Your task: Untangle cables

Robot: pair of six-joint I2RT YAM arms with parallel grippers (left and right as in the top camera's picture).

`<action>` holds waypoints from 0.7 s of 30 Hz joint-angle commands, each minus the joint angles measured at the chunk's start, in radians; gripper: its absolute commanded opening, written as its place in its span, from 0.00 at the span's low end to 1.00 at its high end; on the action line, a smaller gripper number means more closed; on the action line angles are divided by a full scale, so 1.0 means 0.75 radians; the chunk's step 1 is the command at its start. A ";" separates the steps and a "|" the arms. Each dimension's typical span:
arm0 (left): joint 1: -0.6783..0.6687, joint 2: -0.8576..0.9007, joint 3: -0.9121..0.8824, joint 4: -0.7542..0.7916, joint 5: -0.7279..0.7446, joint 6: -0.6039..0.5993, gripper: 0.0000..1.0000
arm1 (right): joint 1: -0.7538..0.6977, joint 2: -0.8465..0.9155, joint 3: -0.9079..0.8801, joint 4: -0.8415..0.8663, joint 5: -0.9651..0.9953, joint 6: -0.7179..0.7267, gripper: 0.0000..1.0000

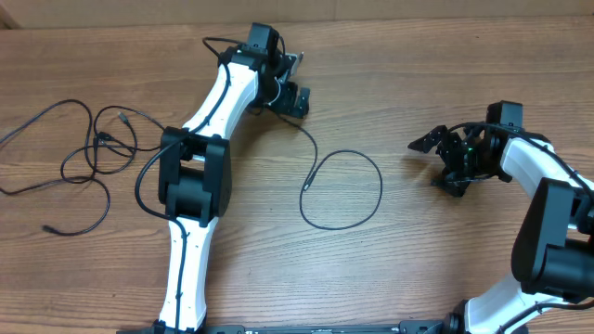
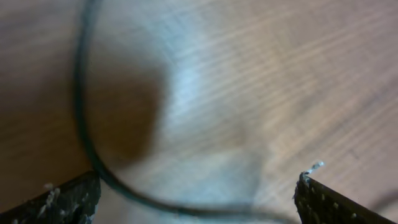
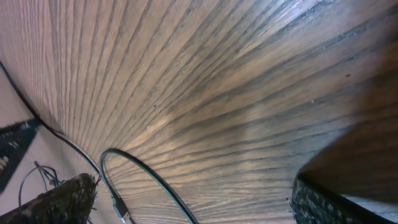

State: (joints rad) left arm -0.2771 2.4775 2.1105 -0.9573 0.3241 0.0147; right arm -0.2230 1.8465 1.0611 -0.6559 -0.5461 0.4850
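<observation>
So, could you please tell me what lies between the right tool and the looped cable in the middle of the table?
Nothing: the overhead view shows only bare wooden table between the right tool and the looped cable.

Surface: wood-grain table (image 1: 418,56), brown, with the grain running left to right.
Left side: tangled cables (image 1: 96,139), thin black cords in overlapping loops, lying flat on the wood, one plug end trailing toward the robot's side.
Middle: looped cable (image 1: 348,152), one black cord in an open ring, well apart from the tangle.
</observation>
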 commanded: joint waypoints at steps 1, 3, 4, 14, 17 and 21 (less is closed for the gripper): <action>-0.053 0.114 -0.078 -0.120 0.129 0.053 1.00 | -0.016 0.037 -0.016 0.011 0.169 -0.030 1.00; -0.074 0.114 -0.078 -0.171 0.129 0.151 1.00 | -0.016 0.037 -0.016 0.011 0.169 -0.030 1.00; -0.086 0.114 -0.078 -0.195 0.129 0.194 1.00 | -0.016 0.037 -0.016 0.014 0.169 -0.029 1.00; -0.178 0.114 -0.078 -0.360 0.109 0.281 0.97 | -0.016 0.037 -0.016 0.066 0.169 -0.029 1.00; -0.200 0.114 -0.078 -0.396 0.046 0.281 0.95 | -0.016 0.037 -0.016 0.066 0.169 -0.029 1.00; -0.232 0.114 -0.079 -0.443 -0.042 0.294 0.95 | -0.016 0.037 -0.016 0.066 0.169 -0.030 1.00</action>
State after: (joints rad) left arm -0.4252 2.4699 2.1128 -1.2690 0.3660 0.2153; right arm -0.2230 1.8450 1.0622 -0.6086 -0.5159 0.4812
